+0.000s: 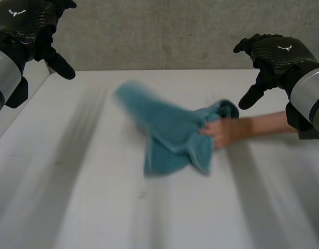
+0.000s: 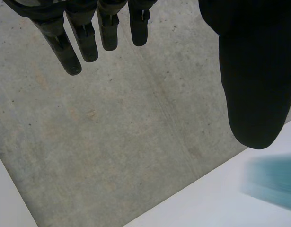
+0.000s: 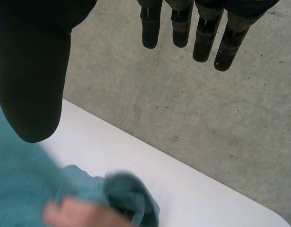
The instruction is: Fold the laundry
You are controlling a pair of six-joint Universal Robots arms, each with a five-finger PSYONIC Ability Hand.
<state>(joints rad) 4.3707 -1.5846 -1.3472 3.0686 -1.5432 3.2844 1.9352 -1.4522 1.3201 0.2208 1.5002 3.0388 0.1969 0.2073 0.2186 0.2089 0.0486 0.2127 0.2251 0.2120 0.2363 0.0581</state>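
White table (image 1: 97, 218) carries teal cloth (image 1: 169, 132), clutched by person's hand (image 1: 224, 132); left hand (image 1: 29, 26) and right hand (image 1: 271, 54) hover over far edge, fingers straight, empty.

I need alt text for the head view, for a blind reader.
A person's hand grips a crumpled teal cloth on the white table. The robot's left hand and right hand hover open at either side, touching nothing.

Teal cloth (image 1: 172, 135) across all 3 views
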